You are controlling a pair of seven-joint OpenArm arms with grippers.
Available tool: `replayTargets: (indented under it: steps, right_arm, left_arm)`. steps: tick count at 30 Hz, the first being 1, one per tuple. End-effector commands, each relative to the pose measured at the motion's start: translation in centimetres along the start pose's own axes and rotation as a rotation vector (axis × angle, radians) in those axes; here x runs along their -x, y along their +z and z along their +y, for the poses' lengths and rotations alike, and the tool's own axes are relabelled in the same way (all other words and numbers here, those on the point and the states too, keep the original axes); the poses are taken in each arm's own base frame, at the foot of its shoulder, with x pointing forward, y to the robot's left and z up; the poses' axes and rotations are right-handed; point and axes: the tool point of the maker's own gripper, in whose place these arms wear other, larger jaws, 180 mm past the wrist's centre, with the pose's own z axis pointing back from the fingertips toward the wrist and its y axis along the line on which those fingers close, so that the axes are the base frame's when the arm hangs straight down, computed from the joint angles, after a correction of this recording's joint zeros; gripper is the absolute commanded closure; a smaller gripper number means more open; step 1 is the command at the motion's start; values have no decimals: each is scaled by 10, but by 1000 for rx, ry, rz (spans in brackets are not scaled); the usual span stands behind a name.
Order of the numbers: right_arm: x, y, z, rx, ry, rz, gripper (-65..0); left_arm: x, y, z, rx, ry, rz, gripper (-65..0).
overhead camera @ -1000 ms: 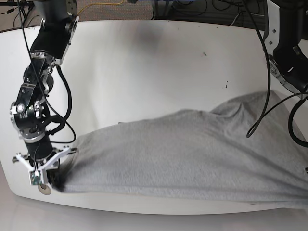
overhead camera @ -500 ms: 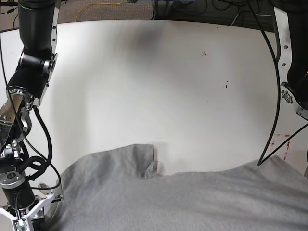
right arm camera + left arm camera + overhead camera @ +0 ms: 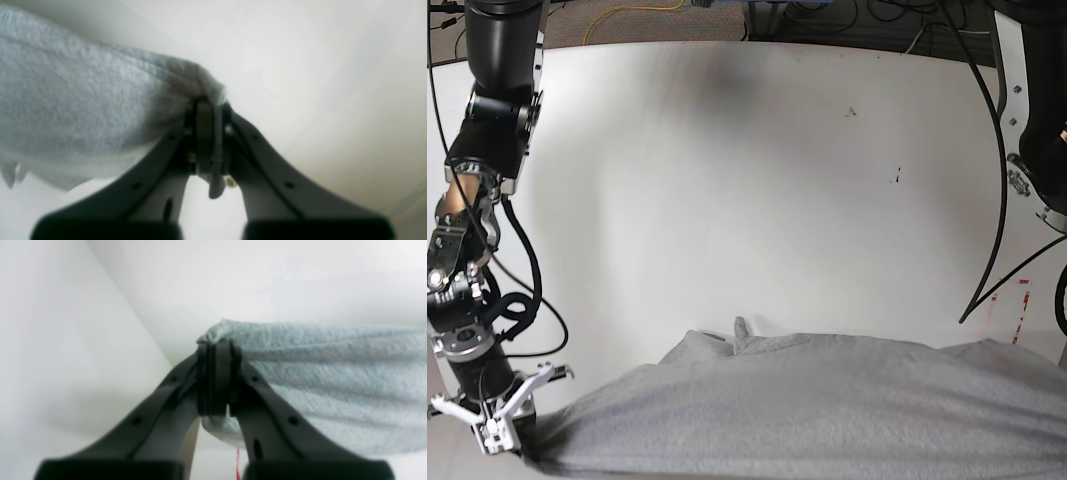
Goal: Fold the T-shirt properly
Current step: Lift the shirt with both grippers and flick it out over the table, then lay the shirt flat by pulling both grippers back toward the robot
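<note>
The T-shirt (image 3: pixel 827 400) stretches along the near edge of the white counter (image 3: pixel 757 190), spanning from the near-left corner to the near-right one in the base view. A small fold of cloth sticks up at its far edge, left of centre. The right gripper (image 3: pixel 208 146) has its jaws clenched on a bunched corner of the shirt (image 3: pixel 83 110), with a little tongue of grey cloth poking out below the pinch. In the base view it sits at the near-left corner (image 3: pixel 499 432). The left gripper (image 3: pixel 217 380) likewise has its jaws clamped tight on the opposite corner of the shirt (image 3: pixel 333 380), the cloth pulled taut away from it.
</note>
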Motion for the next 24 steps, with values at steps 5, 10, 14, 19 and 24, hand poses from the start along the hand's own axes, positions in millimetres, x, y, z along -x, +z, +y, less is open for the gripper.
replayTargets:
  steps: [5,10,14,19,24]
  right_arm:
    - [33,36,11,26,-43,19,-2]
    - [95,57,29,15,-116,153,-2]
    - [148,88,42,27,-196,255,-2]
    - [194,125,70,5,-257,335,-2]
    - [227,158,104,-36,-317,433,-2]
  left_arm:
    - [40,24,2,-41,-29,67,0]
    - [97,38,-7,-9,-74,200,0]
    - [153,60,-8,-13,-32,319,0]
    - [212,91,-13,-3,-20,472,0]
    - [256,119,-24,33,-33,604,0]
